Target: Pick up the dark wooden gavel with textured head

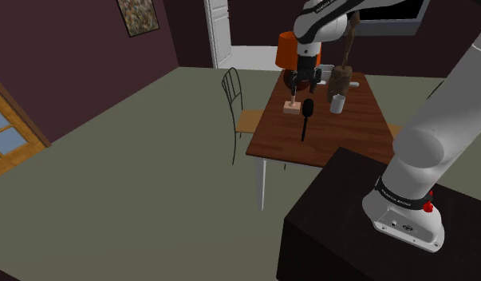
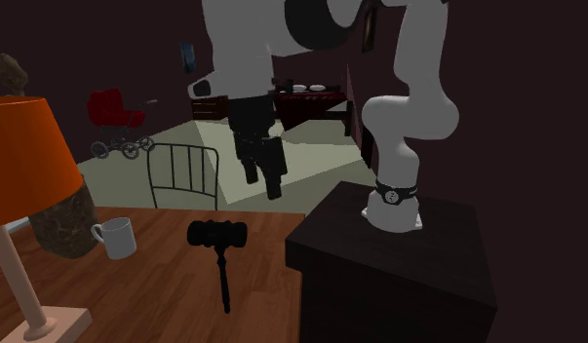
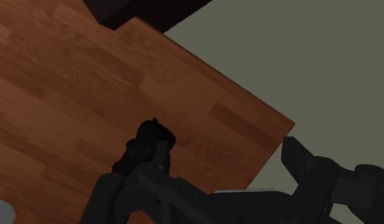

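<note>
The dark gavel [image 1: 307,109] stands upright on the brown wooden table [image 1: 346,137], its head up and its handle pointing down. In the second exterior view the gavel [image 2: 218,235] rests near the table edge, handle down. My black gripper [image 2: 262,181] hangs open above the table, a little above and beside the gavel head, touching nothing. In the wrist view the gavel head [image 3: 150,141] is partly hidden behind one finger of my gripper [image 3: 225,151], not between the fingers. From the shoulder camera my gripper [image 1: 301,82] hovers above the gavel head.
A lamp with an orange shade [image 1: 286,51] stands on a pale base [image 1: 292,108] close to the gavel. A white mug [image 2: 114,238] and a brown rock-like object [image 1: 340,80] are beside it. A metal chair [image 1: 234,97] is at the table's far side. The dark stand [image 2: 399,263] adjoins the table.
</note>
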Controlling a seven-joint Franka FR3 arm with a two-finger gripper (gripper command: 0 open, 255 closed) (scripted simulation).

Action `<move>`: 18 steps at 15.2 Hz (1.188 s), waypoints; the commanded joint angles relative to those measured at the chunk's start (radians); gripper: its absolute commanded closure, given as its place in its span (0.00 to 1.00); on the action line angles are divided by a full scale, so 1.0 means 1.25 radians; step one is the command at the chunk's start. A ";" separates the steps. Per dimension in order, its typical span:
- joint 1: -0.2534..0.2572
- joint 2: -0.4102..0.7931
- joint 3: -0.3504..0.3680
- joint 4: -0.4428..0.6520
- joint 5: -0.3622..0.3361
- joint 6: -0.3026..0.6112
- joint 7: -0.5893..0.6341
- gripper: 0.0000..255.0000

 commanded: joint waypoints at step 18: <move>-0.092 0.310 -0.076 0.126 0.080 0.181 0.051 0.00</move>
